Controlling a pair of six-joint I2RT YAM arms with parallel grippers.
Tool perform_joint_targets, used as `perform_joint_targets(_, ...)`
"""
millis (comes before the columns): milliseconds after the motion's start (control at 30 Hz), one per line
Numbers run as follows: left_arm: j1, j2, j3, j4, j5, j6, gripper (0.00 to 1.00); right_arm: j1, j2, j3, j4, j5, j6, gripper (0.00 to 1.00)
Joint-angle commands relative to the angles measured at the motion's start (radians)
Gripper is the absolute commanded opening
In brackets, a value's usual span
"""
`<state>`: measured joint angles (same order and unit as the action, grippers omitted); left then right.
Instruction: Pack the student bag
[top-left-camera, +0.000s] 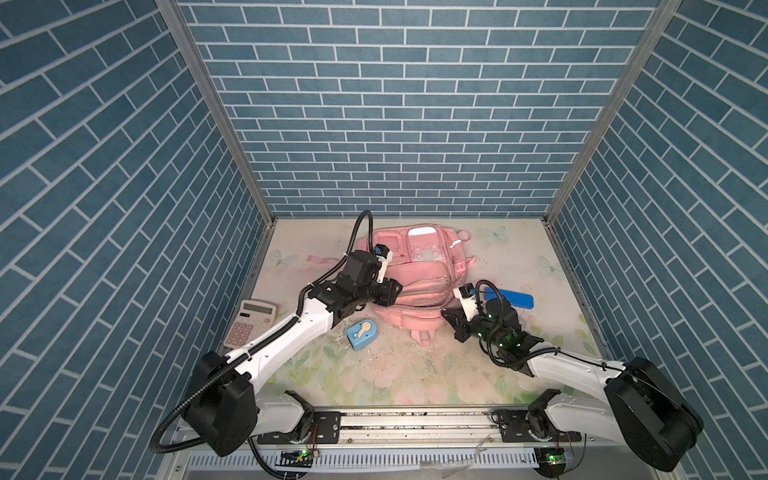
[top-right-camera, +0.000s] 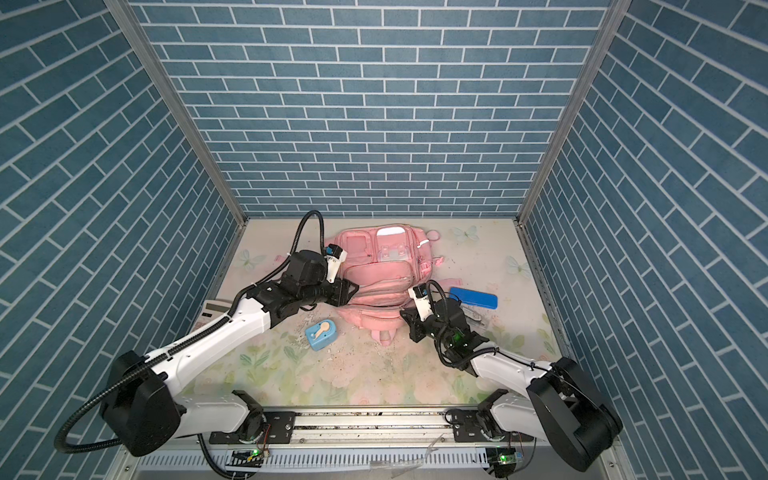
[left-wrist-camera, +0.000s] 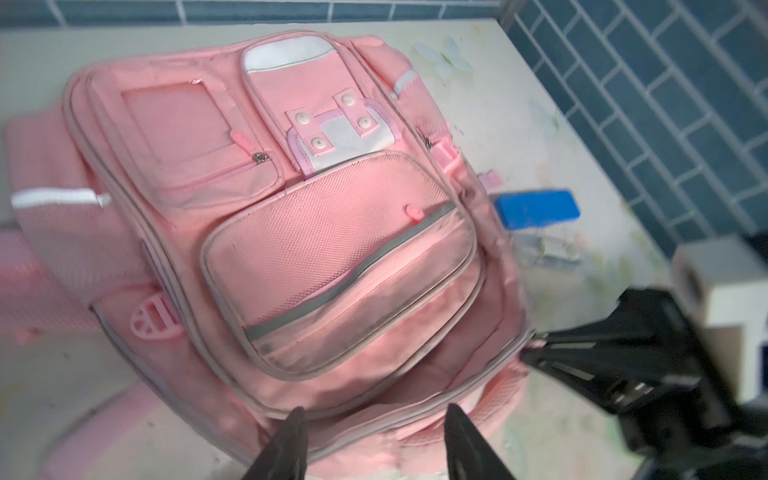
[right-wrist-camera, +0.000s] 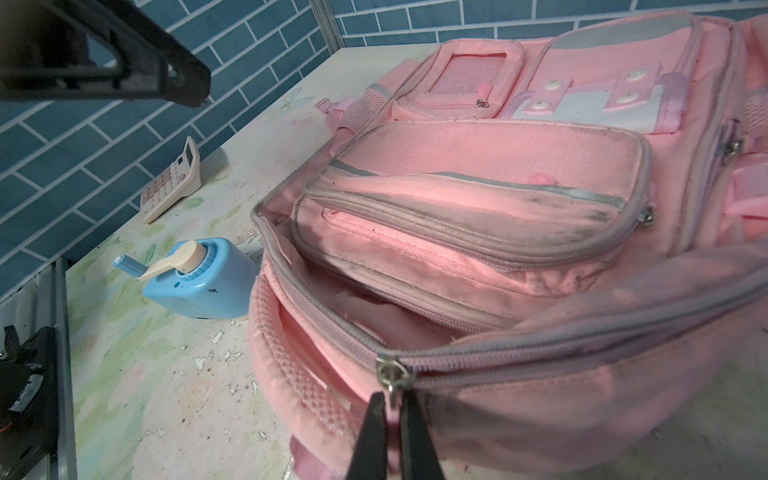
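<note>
Right wrist view: my right gripper (right-wrist-camera: 393, 397) is pinched tight on the small metal zip pull (right-wrist-camera: 390, 374) of the student bag (right-wrist-camera: 519, 216), with the tab caught between the two black fingers. From the slider towards the sharpener side the main zip gapes and shows the pink lining. On the other side of the slider the teeth are closed.

In the left wrist view my left gripper (left-wrist-camera: 374, 409) has its fingers well apart. They hover at the bag's near rim, just beside the open mouth, and nothing is held between them.

In both top views the bag (top-left-camera: 419, 266) (top-right-camera: 382, 266) lies flat on the flowered table (top-left-camera: 374, 374) with its front pockets facing up. Its open top end points towards my arms' bases and its bottom end towards the back wall. My left gripper sits at the bag's near corner on my left side, and my right gripper at the near corner on my right.

A light blue pencil sharpener (right-wrist-camera: 199, 282) with a cream crank stands just beside the bag's mouth on my left side, apart from the fabric. A cream calculator (right-wrist-camera: 172, 183) lies farther out from the bag than the sharpener, on that same side. A flat blue case (left-wrist-camera: 536, 208) lies near the bag's other flank, on my right side.
</note>
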<state>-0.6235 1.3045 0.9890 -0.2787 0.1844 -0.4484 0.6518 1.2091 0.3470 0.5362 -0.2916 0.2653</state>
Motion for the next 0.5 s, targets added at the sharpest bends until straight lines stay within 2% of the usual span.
perform_joint_targets(0,-0.056,-0.011,-0.012,0.021,-0.107,-0.534,0.54,0.027,0.003,0.023,0.08,-0.005,-0.014,0.0)
perform_joint_targets(133,-0.143,0.008,-0.083,0.136,-0.119,-0.86,0.55,0.075,0.005,0.023,0.067,0.021,-0.055,0.0)
perform_joint_targets(200,-0.174,0.027,-0.088,0.163,-0.114,-0.929,0.55,0.095,0.008,0.025,0.068,0.028,-0.065,0.0)
perform_joint_targets(267,-0.201,0.048,-0.072,0.142,-0.131,-0.923,0.55,0.114,0.014,0.026,0.071,0.04,-0.078,0.0)
perform_joint_targets(300,-0.204,0.061,-0.061,0.121,-0.133,-0.899,0.55,0.121,0.018,0.027,0.072,0.039,-0.086,0.0)
perform_joint_targets(367,-0.204,0.082,-0.031,0.112,-0.12,-0.76,0.55,0.127,0.024,0.029,0.069,0.037,-0.099,0.0)
perform_joint_targets(467,-0.204,0.109,0.057,0.04,-0.157,-0.413,0.55,0.128,0.013,0.019,0.074,0.04,-0.112,0.0)
